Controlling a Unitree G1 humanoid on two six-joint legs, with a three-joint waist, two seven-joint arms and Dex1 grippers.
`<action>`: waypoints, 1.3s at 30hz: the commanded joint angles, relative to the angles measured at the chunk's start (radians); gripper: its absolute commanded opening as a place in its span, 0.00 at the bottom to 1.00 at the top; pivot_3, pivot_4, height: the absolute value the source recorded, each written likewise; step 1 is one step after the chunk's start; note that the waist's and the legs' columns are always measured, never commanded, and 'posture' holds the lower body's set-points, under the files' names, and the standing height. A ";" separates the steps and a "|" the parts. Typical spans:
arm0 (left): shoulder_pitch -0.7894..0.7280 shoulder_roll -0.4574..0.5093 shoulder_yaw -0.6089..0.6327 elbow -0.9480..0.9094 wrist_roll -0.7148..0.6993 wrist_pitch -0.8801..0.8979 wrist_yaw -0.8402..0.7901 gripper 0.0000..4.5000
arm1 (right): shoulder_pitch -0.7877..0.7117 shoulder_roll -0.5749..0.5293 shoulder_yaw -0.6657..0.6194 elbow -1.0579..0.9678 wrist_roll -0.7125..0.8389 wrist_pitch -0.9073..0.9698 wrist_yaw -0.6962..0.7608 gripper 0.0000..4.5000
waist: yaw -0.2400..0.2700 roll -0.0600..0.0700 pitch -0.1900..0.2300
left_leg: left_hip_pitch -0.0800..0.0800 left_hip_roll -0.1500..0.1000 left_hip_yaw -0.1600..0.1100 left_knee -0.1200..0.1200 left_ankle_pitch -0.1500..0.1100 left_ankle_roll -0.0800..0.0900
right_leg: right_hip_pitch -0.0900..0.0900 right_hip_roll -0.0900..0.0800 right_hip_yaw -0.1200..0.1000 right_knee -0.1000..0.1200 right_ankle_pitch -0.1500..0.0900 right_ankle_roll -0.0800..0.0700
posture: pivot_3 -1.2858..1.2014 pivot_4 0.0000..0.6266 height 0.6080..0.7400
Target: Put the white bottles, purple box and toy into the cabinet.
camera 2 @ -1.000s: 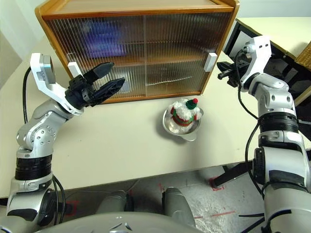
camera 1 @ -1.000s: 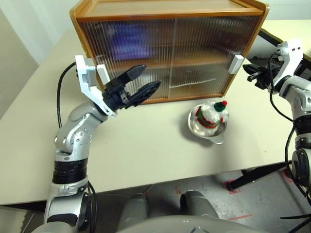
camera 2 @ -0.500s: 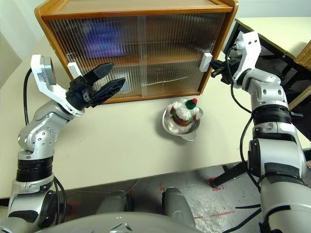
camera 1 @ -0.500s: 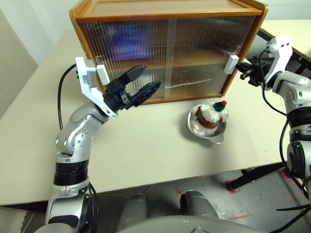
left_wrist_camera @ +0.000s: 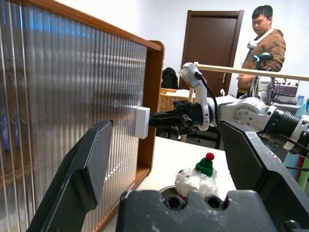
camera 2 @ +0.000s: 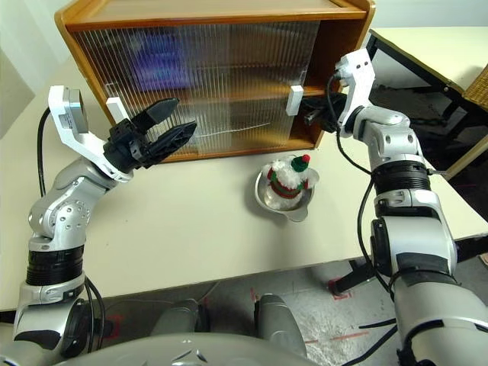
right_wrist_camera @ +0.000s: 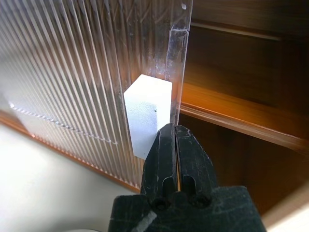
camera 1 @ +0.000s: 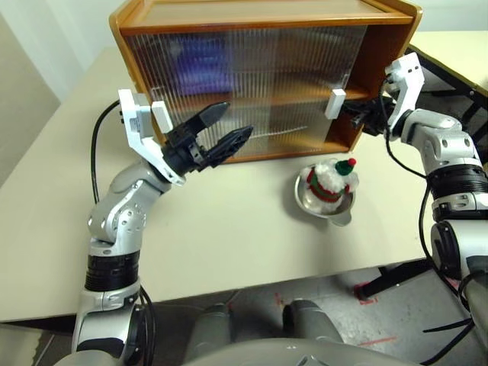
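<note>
Wooden cabinet [camera 1: 267,15] stands at the far side of the table [camera 1: 229,229], and all positions below are taken from it. Its right sliding door [camera 1: 305,91] stands partly slid across toward the left, leaving a strip of the interior and the inner shelf [camera 1: 358,91] exposed at the right end. A purple shape [camera 1: 200,57], blurred by the ribbed panel, sits on the upper level behind the left door; its identity cannot be confirmed, and no bottles can be made out through the panels.

White handle [camera 1: 335,104] is fixed at the right door's free edge. The right gripper [right_wrist_camera: 174,137] has its two black fingers pressed fully together, holding nothing; its tip lies against the right side of that handle, at the door's edge.

Toy [camera 1: 331,178], white plush with red and green stripes and a green hat, sits in a metal bowl [camera 1: 335,207] on the table just in front of the cabinet's right end, below the opened strip.

The left gripper [camera 1: 221,128] hangs in front of the left door's lower half, fingers spread wide and empty, pointing across the cabinet front toward the right. A second white handle [camera 1: 160,117] shows just beside it.

A person [left_wrist_camera: 263,46] in a brown top stands in the room beyond the cabinet's right end, well apart from the table.
</note>
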 commanded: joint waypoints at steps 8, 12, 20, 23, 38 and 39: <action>0.009 -0.002 -0.001 -0.018 -0.007 -0.006 0.006 0.95 | -0.009 0.077 0.056 -0.155 0.011 0.141 0.015 0.00 | 0.000 0.000 0.000 | 0.000 0.000 0.000 0.000 0.000 -0.001 | 0.000 0.000 0.000 0.000 0.000 0.000 | 0.55 0.00 1.00; 0.012 -0.004 0.000 -0.021 -0.008 -0.009 0.011 0.89 | -0.015 0.119 0.077 -0.190 0.015 0.173 0.013 0.00 | 0.001 0.000 0.000 | 0.000 0.000 0.000 0.000 -0.001 -0.002 | -0.001 0.000 -0.001 0.001 0.000 0.000 | 0.56 0.00 1.00; 0.023 -0.003 0.005 -0.031 -0.010 -0.011 0.020 0.84 | -0.048 0.174 0.096 -0.178 0.017 0.181 0.013 0.00 | 0.002 0.000 0.000 | 0.000 0.000 -0.001 0.000 -0.002 -0.003 | -0.001 0.000 -0.001 0.001 0.000 0.000 | 0.56 0.00 1.00; 0.026 -0.002 0.006 -0.035 -0.011 -0.011 0.023 0.84 | -0.062 0.190 0.100 -0.164 0.018 0.176 0.015 0.00 | 0.001 0.000 0.000 | 0.000 0.000 -0.001 0.000 -0.002 -0.003 | -0.001 0.000 -0.001 0.001 0.000 0.000 | 0.56 0.00 1.00; 0.033 0.001 0.007 -0.034 -0.009 -0.014 0.016 0.92 | -0.073 0.178 0.092 -0.143 0.009 0.150 0.026 0.00 | 0.001 0.001 0.001 | 0.000 0.001 -0.001 -0.001 -0.002 -0.004 | -0.002 0.001 -0.002 0.001 0.000 -0.002 | 0.56 0.00 1.00; 0.032 0.000 0.005 -0.032 -0.009 -0.015 0.014 0.92 | -0.064 0.161 0.086 -0.153 0.010 0.151 0.028 0.00 | 0.002 0.001 0.001 | 0.000 0.001 -0.001 -0.001 -0.002 -0.004 | -0.002 0.000 -0.002 0.001 0.000 -0.002 | 0.56 0.00 1.00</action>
